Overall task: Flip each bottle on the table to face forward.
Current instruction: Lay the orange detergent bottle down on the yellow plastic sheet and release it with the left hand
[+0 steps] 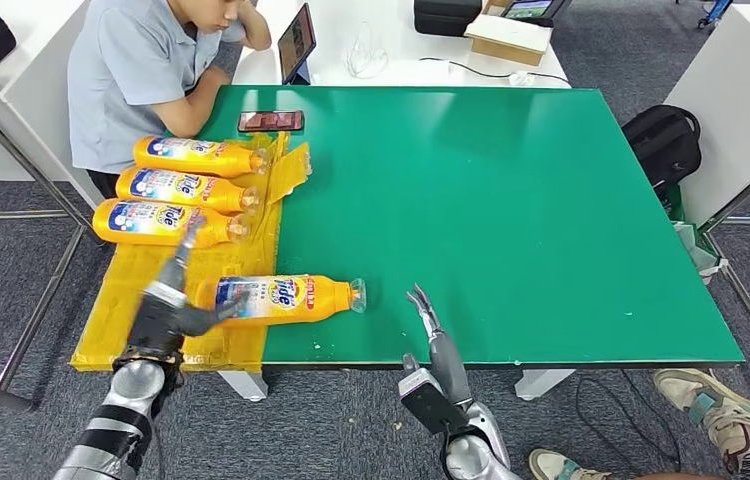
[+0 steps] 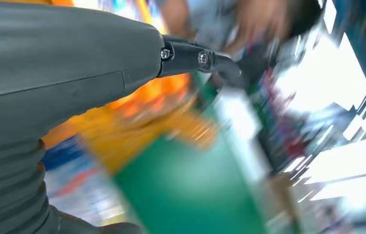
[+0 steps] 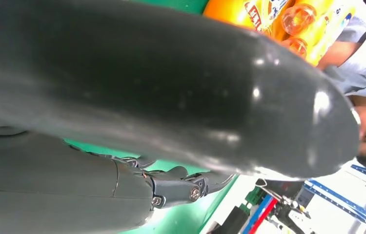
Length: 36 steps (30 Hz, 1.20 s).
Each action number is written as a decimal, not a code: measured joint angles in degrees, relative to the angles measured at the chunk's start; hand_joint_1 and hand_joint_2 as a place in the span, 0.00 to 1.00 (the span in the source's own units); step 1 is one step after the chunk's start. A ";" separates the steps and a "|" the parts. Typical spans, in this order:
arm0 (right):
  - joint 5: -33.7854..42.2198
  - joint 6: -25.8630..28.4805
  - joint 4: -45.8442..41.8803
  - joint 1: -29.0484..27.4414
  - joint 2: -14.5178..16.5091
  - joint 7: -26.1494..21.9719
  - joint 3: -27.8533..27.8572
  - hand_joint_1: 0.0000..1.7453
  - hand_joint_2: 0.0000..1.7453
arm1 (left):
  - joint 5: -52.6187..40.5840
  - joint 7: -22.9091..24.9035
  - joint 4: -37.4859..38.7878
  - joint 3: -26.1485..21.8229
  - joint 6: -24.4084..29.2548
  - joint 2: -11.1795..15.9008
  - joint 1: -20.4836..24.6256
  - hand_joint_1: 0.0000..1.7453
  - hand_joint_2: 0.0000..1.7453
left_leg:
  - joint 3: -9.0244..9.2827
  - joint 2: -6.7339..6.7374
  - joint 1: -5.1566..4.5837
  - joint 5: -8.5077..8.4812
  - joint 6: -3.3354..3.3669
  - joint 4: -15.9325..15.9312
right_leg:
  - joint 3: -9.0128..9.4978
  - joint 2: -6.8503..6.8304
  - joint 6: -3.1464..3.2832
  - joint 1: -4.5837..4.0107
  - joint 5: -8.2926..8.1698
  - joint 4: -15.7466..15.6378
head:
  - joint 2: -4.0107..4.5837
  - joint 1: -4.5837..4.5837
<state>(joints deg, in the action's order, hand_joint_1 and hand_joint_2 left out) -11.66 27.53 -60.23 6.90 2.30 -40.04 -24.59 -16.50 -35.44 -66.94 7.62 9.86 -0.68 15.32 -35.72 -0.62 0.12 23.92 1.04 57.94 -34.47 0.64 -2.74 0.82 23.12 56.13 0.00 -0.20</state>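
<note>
At the near left edge of the green desk (image 1: 511, 230), the left hand (image 1: 173, 308) is above the lying bottle's (image 1: 286, 297) base, fingers spread, not gripping it; right hand (image 1: 431, 335) open; next, probably regrasp and roll it.

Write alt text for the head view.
The robot's left hand is above the base of an orange bottle lying on a green table. Three more bottles lie on a yellow sheet beside a seated person; the right hand hovers empty.
</note>
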 joint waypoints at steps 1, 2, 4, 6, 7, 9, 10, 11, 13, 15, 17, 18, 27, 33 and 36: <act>-0.07 0.43 -0.01 -0.09 0.10 0.00 0.00 0.00 0.00 | 1.34 -0.04 -2.58 -0.86 0.73 -0.99 -0.63 0.00 1.00 | -0.01 -0.01 0.00 0.01 0.00 0.00 | 0.00 0.00 0.00 0.00 0.00 0.00 | 0.00 -0.01; -0.10 0.71 -0.01 -0.17 0.19 0.00 0.00 0.00 0.00 | 1.96 -0.09 -4.72 -1.56 1.22 -1.78 -1.15 0.00 1.00 | -0.02 -0.01 0.00 0.01 0.00 0.00 | -0.01 0.00 0.00 0.00 0.00 0.00 | 0.00 -0.02; -0.08 1.11 -0.05 -0.26 0.31 0.00 0.00 0.00 0.00 | 2.88 -0.56 -8.25 -2.66 2.37 -3.02 -2.10 0.00 1.00 | -0.02 0.02 0.01 0.02 -0.01 0.00 | -0.03 0.00 0.00 -0.02 0.01 0.00 | 0.00 -0.02; -0.06 1.43 -0.19 -0.32 0.44 0.00 0.00 0.00 0.00 | 4.40 -1.56 -11.49 -3.68 4.45 -4.05 -3.11 0.00 1.00 | -0.02 0.06 0.03 0.02 -0.01 0.00 | -0.05 0.01 0.00 -0.02 0.01 0.01 | 0.00 -0.02; -0.07 1.50 -0.26 -0.36 0.53 0.00 0.00 0.00 0.00 | 5.01 -2.15 -13.00 -4.17 5.71 -4.53 -3.59 0.00 1.00 | -0.02 0.07 0.03 0.02 -0.01 0.00 | -0.05 0.01 0.00 -0.03 0.01 0.01 | 0.00 -0.02; -0.16 1.60 -0.33 -0.46 0.67 0.00 -0.01 0.00 0.00 | 5.34 -3.30 -15.64 -5.02 8.38 -5.23 -4.53 0.00 1.00 | -0.02 0.06 0.04 0.02 -0.01 0.00 | -0.06 0.01 0.01 -0.03 0.01 0.01 | 0.00 -0.02; -0.20 1.88 -0.46 -0.56 0.71 0.00 -0.01 0.00 0.00 | 5.58 -3.77 -16.86 -5.35 9.62 -5.48 -5.02 0.00 1.00 | -0.03 0.04 0.04 0.02 -0.01 0.00 | -0.06 0.01 0.01 -0.03 0.01 0.01 | 0.00 -0.02; -0.11 2.47 -0.78 -0.70 0.72 0.00 -0.02 0.00 0.00 | 6.13 -4.10 -17.99 -5.65 10.63 -5.73 -5.49 0.00 1.00 | -0.03 0.03 0.04 0.02 -0.01 0.00 | -0.06 0.01 0.01 -0.03 0.01 0.01 | 0.00 -0.02; 0.98 4.91 -2.66 -1.32 0.74 0.00 0.02 0.00 0.00 | 8.40 -4.31 -20.12 -6.15 11.66 -6.32 -6.41 0.00 1.00 | -0.04 0.02 0.04 0.02 -0.01 0.00 | -0.06 0.01 0.01 -0.02 0.02 0.01 | 0.00 -0.01; 2.25 8.59 -6.56 -2.37 1.04 -0.01 0.54 0.00 0.25 | 10.73 -3.75 -22.22 -6.35 11.83 -7.17 -7.55 0.00 1.00 | -0.07 0.02 0.03 0.02 -0.01 0.00 | -0.07 0.01 0.01 -0.01 0.02 0.01 | 0.00 -0.01; 0.50 11.32 -11.87 -3.69 2.24 -0.04 2.44 0.00 0.75 | 11.66 -2.24 -24.07 -6.05 12.52 -8.33 -8.90 0.00 1.00 | -0.09 0.02 0.01 0.02 -0.01 0.00 | -0.09 0.01 0.01 0.00 0.02 0.00 | 0.00 -0.01; -1.21 11.91 -14.40 -4.26 3.13 -0.07 3.71 0.00 1.00 | 11.58 -1.46 -24.68 -5.77 13.06 -8.90 -9.50 0.00 1.00 | -0.09 0.03 0.00 0.03 -0.01 0.00 | -0.11 0.01 0.01 0.00 0.02 -0.01 | 0.00 0.00; -8.75 12.37 -31.10 -8.63 10.61 -0.07 12.92 0.00 0.75 | 15.79 3.26 -23.84 1.29 15.52 -13.77 -13.60 0.00 0.75 | -0.11 0.01 0.00 0.05 0.02 0.00 | -0.14 -0.01 0.00 0.00 0.03 -0.03 | 0.00 0.00; -8.61 12.37 -33.41 -10.34 13.51 -0.07 16.91 0.00 0.00 | 19.75 4.45 -21.14 5.50 16.81 -14.05 -14.28 0.00 1.00 | -0.12 0.02 0.01 0.06 0.02 0.00 | -0.13 -0.01 0.00 -0.01 0.03 -0.01 | 0.00 0.00; -6.44 12.36 -32.64 -10.66 15.05 -0.07 19.19 0.00 0.00 | 20.84 5.75 -21.86 6.19 15.03 -13.99 -15.93 0.00 1.00 | -0.15 0.04 0.02 0.08 -0.01 -0.01 | -0.13 0.00 0.00 -0.02 0.03 -0.01 | 0.00 -0.01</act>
<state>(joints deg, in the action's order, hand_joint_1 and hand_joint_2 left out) -18.10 39.89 -92.87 -3.76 17.35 -40.11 -5.40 4.34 -29.69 -88.80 13.81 24.89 -14.67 -0.60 -35.87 -0.58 0.14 23.99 1.03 57.93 -34.60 0.64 -2.74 0.80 23.15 56.12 0.00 -0.20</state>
